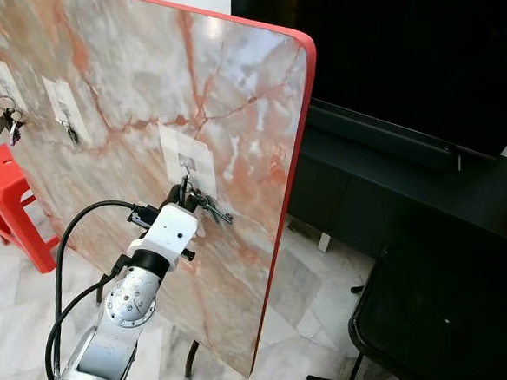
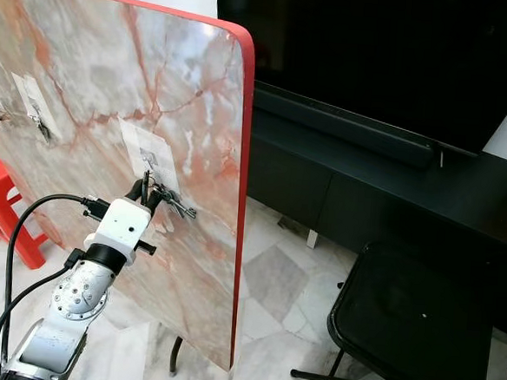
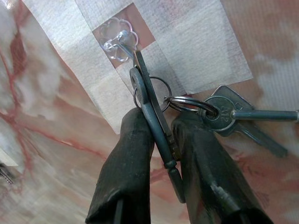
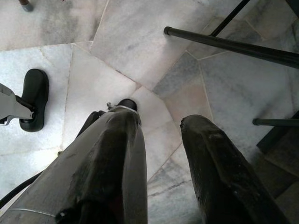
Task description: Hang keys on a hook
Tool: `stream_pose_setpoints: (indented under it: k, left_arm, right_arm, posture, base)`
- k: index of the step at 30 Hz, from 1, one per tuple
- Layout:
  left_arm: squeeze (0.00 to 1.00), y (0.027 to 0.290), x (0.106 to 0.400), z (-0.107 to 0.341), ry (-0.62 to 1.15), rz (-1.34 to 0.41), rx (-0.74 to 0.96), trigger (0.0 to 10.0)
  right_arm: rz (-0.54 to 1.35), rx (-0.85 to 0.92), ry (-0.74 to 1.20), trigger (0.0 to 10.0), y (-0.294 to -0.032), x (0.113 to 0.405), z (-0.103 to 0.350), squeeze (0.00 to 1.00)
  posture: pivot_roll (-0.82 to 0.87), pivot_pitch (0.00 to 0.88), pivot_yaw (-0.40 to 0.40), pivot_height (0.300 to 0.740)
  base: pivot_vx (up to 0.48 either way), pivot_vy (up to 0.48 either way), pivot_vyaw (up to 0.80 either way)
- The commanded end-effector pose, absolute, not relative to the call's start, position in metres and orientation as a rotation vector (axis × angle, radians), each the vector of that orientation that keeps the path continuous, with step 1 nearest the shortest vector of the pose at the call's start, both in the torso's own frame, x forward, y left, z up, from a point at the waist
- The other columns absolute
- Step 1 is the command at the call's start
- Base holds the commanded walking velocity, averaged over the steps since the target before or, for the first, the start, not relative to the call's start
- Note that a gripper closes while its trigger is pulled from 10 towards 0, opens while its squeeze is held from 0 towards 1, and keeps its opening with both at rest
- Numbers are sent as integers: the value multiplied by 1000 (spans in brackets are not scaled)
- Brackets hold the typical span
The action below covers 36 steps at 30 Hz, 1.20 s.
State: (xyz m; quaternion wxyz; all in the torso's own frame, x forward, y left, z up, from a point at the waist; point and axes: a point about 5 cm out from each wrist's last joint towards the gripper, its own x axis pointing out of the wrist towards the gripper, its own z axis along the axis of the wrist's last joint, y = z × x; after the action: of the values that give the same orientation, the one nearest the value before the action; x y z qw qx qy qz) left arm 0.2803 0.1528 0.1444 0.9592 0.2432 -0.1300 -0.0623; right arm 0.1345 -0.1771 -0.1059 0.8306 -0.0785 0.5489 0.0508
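The left hand (image 3: 156, 128) is up at the marble board (image 1: 121, 85), pinching a dark flat key blade between its two fingers (image 3: 126, 158), and the rest of the key bunch (image 3: 233, 116) dangles off to three o'clock on its ring. The tip of that key sits right at the clear plastic hook (image 3: 119, 39), stuck on a white patch of tape at the board's right-hand side. The small ring looks near the hook, but whether it is threaded over the prong I cannot tell. So the carry is done; what is left, by my reading, is seating the ring and letting go. Over at nine o'clock on the board, another set of keys (image 1: 7, 123) hangs already. The right hand (image 4: 159, 154) hangs idle over the marble floor (image 4: 117, 42), fingers parted, empty.
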Motion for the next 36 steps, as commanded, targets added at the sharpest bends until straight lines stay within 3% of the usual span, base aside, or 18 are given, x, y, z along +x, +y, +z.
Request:
stream_pose_setpoints:
  k: [1, 2, 17, 18, 19, 36]
  left_arm:
    - [322, 149, 278, 142, -269, -145, 482, 10000]
    - [0, 150, 277, 142, -268, -146, 485, 10000]
    - [0, 158, 276, 140, -269, -85, 515, 10000]
    - [376, 158, 276, 140, -272, -86, 513, 10000]
    - [1000, 158, 276, 141, -276, -84, 508, 10000]
    - [1000, 155, 274, 147, -317, -96, 466, 10000]
  right_arm:
    - [100, -158, 1149, 10000, -177, 137, -105, 0]
    - [101, -158, 1149, 10000, -177, 137, -105, 0]
    - [98, -155, 1145, 10000, -177, 138, -105, 0]
    - [98, -154, 1145, 10000, -177, 138, -105, 0]
    - [96, -153, 1146, 10000, -177, 138, -105, 0]
    - [86, -143, 1141, 10000, -178, 138, -105, 0]
  posture:
    - [69, 0, -17, 740]
    - [69, 0, -17, 740]
    - [71, 0, -19, 740]
    - [71, 0, -19, 740]
    - [70, 0, -18, 740]
    - [70, 0, -21, 740]
  base:
    - [0, 0, 0]
    - [0, 0, 0]
    - [0, 0, 0]
    - [0, 0, 0]
    - [0, 0, 0]
    - [0, 0, 0]
